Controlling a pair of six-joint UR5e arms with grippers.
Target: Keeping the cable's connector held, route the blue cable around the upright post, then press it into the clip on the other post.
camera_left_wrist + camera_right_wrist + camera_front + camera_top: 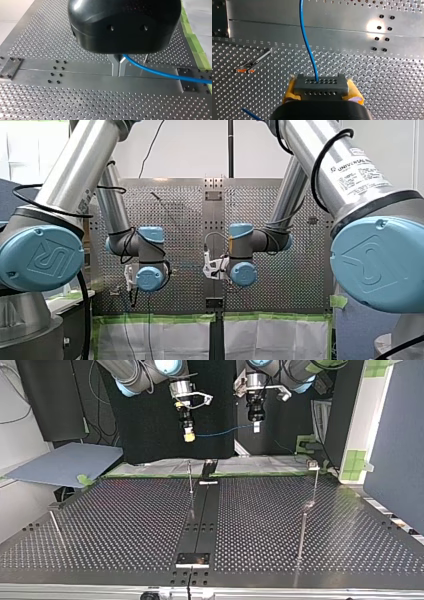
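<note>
In the right wrist view my right gripper (321, 87) is shut on the grey connector (320, 82) between its yellow pads. The blue cable (308, 47) leaves the connector and runs ahead over the table. In the left wrist view my left gripper (119, 71) has its metal fingers shut on the blue cable (160, 73), which trails off to one side. The top view shows both grippers high above the table's far edge: my right gripper (189, 436) and my left gripper (256, 426), with the cable (222, 433) stretched between them. A post with an orange-marked clip (249, 67) stands beside my right gripper.
A thin upright post (190, 479) stands by the centre rail (202, 515). A clip-topped post (314, 466) and a second post (302, 530) rise at the top view's right, and a short leaning post (56, 527) at its left. A blue-grey panel (65, 462) lies beyond the table's left corner.
</note>
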